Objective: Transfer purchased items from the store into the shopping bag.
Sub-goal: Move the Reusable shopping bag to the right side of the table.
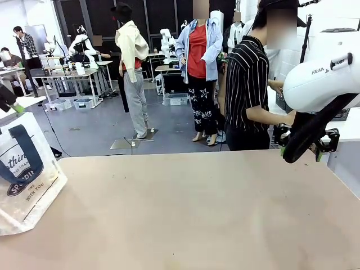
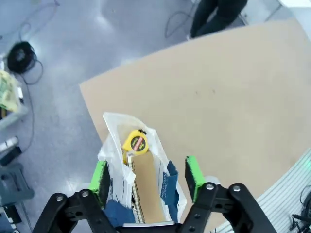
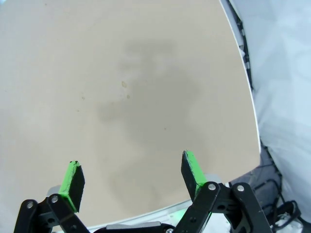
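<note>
1. While the left gripper (image 2: 146,180) hangs tilted above the shopping bag (image 2: 138,170), its green pads (image 2: 193,175) stand apart on either side of the bag's mouth, clamped on nothing.
2. Inside the bag: a yellow tape measure (image 2: 135,142) at the far end of the opening, and a brown spiral-bound notebook (image 2: 147,189) standing on edge nearer the gripper, its long axis running from the gripper toward the tape measure.
3. Front view: the bag (image 1: 25,177) sits upright at the table's (image 1: 197,208) left edge, navy handle hanging down over its front.
4. Right gripper (image 3: 133,177) hovers well apart from the bag, over bare tabletop near the right edge; jaws wide, nothing between them.
5. Judgement: the left arm is the nearer to the bag by far. Any further drop goes straight down from this claw.
6. A person (image 1: 250,84) stands beyond the table's far right corner.
</note>
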### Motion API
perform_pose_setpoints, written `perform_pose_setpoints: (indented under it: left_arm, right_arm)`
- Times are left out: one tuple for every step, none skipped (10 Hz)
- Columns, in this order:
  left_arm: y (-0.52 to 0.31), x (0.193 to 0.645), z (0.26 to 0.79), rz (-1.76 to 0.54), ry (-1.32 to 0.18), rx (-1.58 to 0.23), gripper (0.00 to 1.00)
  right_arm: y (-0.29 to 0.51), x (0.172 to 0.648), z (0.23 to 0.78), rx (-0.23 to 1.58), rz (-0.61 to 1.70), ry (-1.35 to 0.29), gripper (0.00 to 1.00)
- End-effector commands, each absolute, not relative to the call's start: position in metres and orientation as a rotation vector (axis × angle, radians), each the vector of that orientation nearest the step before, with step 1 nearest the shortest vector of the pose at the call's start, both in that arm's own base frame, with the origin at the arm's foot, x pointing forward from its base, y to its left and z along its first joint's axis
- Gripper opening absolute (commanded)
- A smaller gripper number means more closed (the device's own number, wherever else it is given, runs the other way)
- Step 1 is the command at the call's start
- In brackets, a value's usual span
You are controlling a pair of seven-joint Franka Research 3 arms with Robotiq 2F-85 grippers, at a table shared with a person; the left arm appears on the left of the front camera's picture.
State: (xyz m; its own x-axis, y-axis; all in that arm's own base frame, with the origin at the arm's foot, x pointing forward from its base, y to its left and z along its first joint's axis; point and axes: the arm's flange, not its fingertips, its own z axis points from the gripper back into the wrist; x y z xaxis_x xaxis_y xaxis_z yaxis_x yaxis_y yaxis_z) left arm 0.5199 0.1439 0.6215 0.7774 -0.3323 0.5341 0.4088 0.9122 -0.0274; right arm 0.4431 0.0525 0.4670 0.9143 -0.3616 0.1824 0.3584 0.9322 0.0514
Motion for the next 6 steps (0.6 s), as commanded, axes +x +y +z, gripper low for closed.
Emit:
perform_pose_setpoints:
  left_arm:
    - [0.107,0.499,0.628,-0.414,-0.640,-0.062,1.00]
    - [0.088,0.494,0.635,-0.446,-0.675,-0.040,1.00]
    - [0.059,0.493,0.639,-0.486,-0.670,-0.011,1.00]
    - [0.027,0.496,0.635,-0.557,-0.656,0.014,1.00]
    - [-0.004,0.506,0.624,-0.627,-0.611,0.041,1.00]
    - [-0.028,0.519,0.609,-0.701,-0.568,0.032,1.00]
  right_arm:
    - [0.052,0.445,0.468,0.001,-0.363,-0.188,1.00]
    - [0.052,0.445,0.468,0.001,-0.363,-0.188,1.00]
    - [0.052,0.445,0.468,0.001,-0.363,-0.188,1.00]
    - [0.052,0.445,0.468,0.001,-0.363,-0.188,1.00]
    - [0.052,0.445,0.468,0.001,-0.363,-0.188,1.00]
    - [0.052,0.445,0.468,0.001,-0.363,-0.188,1.00]
